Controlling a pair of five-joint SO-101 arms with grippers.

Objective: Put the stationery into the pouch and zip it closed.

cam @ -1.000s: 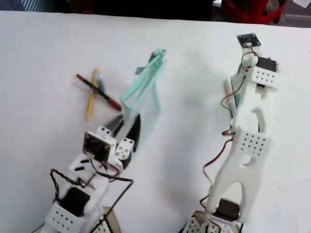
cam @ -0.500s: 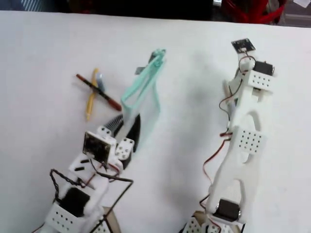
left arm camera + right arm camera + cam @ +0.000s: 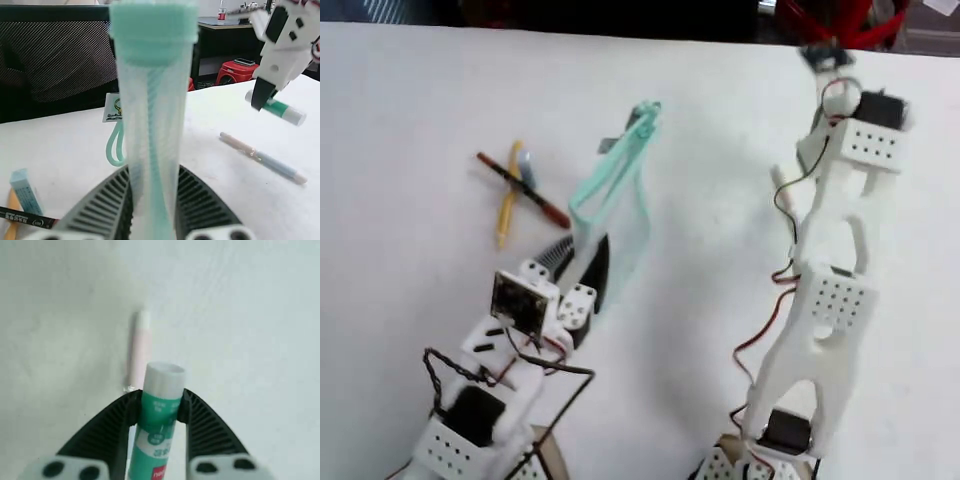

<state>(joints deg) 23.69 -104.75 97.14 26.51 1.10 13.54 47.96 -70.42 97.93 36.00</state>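
loading step: left gripper (image 3: 154, 186) clamps the pouch (image 3: 152, 100), right gripper (image 3: 160, 397) grips a glue stick (image 3: 156, 440) (well apart from the pouch); next i centre it over the pouch mouth.

A translucent mint-green pouch (image 3: 152, 125) is held upright between the fingers of the left claw (image 3: 152, 172), with its solid green edge uppermost. A green-and-white glue stick (image 3: 160, 425) is gripped in the right claw (image 3: 160, 396), above the tabletop (image 3: 420, 100). Just beyond that claw's tips, a pink and blue pen (image 3: 136, 352) is seen lying flat. Ahead of the left claw, to its left, a dark pencil (image 3: 525, 190) is crossed over a yellow pen (image 3: 507, 205), with a pale blue eraser (image 3: 526, 165) beside them.
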